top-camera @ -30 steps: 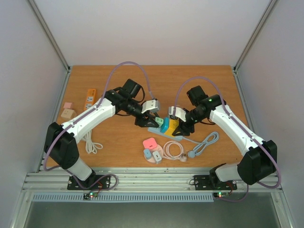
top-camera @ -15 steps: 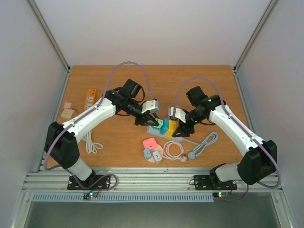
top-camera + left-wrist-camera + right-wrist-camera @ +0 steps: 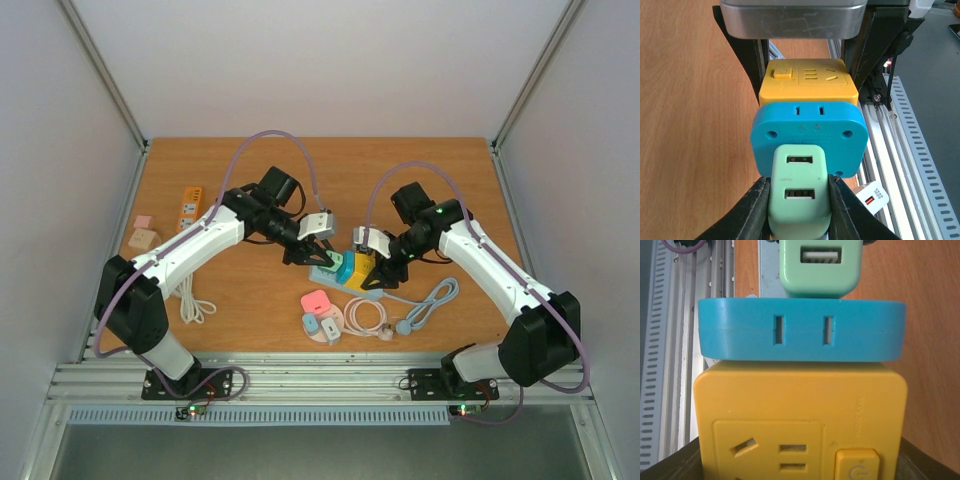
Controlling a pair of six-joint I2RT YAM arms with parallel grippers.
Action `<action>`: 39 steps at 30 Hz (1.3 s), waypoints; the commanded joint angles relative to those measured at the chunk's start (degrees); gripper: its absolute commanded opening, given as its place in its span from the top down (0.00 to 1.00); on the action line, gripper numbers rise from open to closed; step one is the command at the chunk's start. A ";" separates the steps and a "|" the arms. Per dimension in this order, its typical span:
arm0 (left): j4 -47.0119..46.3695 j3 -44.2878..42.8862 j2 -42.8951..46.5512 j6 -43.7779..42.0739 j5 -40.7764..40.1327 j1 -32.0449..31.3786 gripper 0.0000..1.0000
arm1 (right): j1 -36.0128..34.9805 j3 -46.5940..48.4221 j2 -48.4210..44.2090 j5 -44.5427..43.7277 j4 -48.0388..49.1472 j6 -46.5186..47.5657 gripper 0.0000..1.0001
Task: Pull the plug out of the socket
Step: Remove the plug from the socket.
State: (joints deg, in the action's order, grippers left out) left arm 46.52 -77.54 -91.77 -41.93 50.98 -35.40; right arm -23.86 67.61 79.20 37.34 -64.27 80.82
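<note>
A mint green USB plug (image 3: 800, 192) is plugged into a blue adapter (image 3: 809, 130), which is joined to a yellow socket cube (image 3: 807, 82). My left gripper (image 3: 799, 185) is shut on the mint plug, with a black finger on each side. My right gripper (image 3: 800, 460) is shut on the yellow cube (image 3: 800, 415), with the blue adapter (image 3: 800, 337) and the mint plug (image 3: 820, 267) beyond it. In the top view the stack (image 3: 350, 267) sits mid-table over a pale blue power strip (image 3: 335, 279), between my left gripper (image 3: 320, 255) and right gripper (image 3: 378, 268).
A pink charger (image 3: 317, 301), small plugs (image 3: 322, 326), a coiled pink cable (image 3: 367, 316) and a pale blue cable (image 3: 430, 300) lie near the stack. An orange box (image 3: 190, 205), two small blocks (image 3: 144, 232) and a white cable (image 3: 192, 300) lie at the left.
Both grippers have shifted only slightly. The mint plug, blue adapter and yellow cube are still joined and held from both ends.
</note>
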 commanded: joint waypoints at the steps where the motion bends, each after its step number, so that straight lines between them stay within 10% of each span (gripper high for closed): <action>1: 1.07 0.12 1.47 -2.10 2.50 -0.46 1.00 | -0.40 0.61 0.61 2.21 2.05 -0.70 0.99; 39: -1.95 -0.59 1.20 3.30 5.68 1.60 0.99 | -0.31 0.20 0.83 1.07 2.77 -1.54 0.99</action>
State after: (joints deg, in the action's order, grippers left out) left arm 45.91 -77.14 -91.77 -39.57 49.89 -35.27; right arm -23.86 67.46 80.29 37.52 -63.83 80.51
